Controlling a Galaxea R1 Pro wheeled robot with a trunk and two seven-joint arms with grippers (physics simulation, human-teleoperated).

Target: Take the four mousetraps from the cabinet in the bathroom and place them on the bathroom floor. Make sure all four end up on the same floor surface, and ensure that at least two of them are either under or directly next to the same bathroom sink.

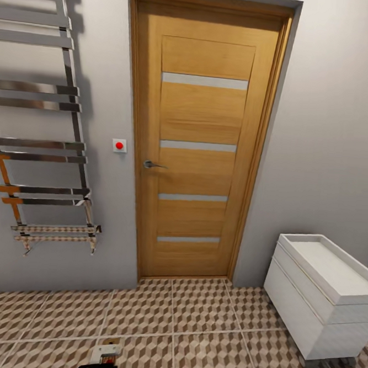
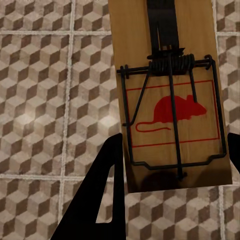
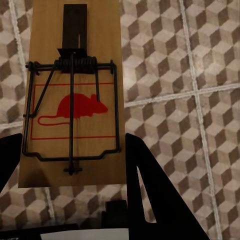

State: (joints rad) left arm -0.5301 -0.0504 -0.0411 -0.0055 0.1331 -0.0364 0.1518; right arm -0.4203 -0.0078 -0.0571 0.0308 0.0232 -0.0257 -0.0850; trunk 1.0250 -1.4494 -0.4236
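Mousetraps ride in both my pincers above the bathroom floor [image 1: 194,329]. Ahead stands a wooden door [image 1: 201,146], a chrome towel rail [image 1: 43,140] on its left, a white drawer cart [image 1: 322,294] on its right. My left gripper [image 2: 172,165] is clamped on one mousetrap [image 2: 172,100]; my right gripper [image 3: 70,160] is clamped on another mousetrap [image 3: 72,95]. Step in hand, I judge: carrying toward the sink. Next: roll nearer the sink, lower, and release beside it.

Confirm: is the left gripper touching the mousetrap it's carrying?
Touching. In the left wrist view the left gripper's fingers press against both long edges of the mousetrap, held above the bathroom floor.
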